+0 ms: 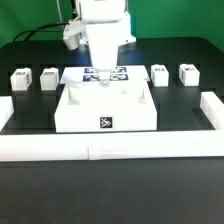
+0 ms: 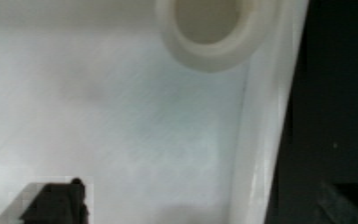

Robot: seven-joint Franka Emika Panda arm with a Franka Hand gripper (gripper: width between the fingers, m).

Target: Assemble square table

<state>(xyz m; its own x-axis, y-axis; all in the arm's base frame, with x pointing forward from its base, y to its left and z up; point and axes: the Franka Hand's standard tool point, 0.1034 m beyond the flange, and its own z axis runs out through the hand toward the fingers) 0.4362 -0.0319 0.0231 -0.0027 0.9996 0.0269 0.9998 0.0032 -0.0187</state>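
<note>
Exterior view, left to right: the outer left leg (image 1: 20,80) and inner left leg (image 1: 49,77) are standing side by side on the black table (image 1: 180,115), well apart from my gripper (image 1: 103,84); the square slab (image 1: 105,105) is lying flat at centre, its tag (image 1: 105,123) facing the camera; I am holding my gripper over the slab's far edge, the marker board (image 1: 108,72) lying just behind; the inner right leg (image 1: 160,74) and outer right leg (image 1: 187,73) are standing further right; the low border wall (image 1: 100,150) is running along the front.

Wrist view: my fingers (image 2: 51,205) are standing wide apart, gripping nothing; the slab's white face is lying beneath them, a round hole (image 2: 211,30) showing near its edge.
</note>
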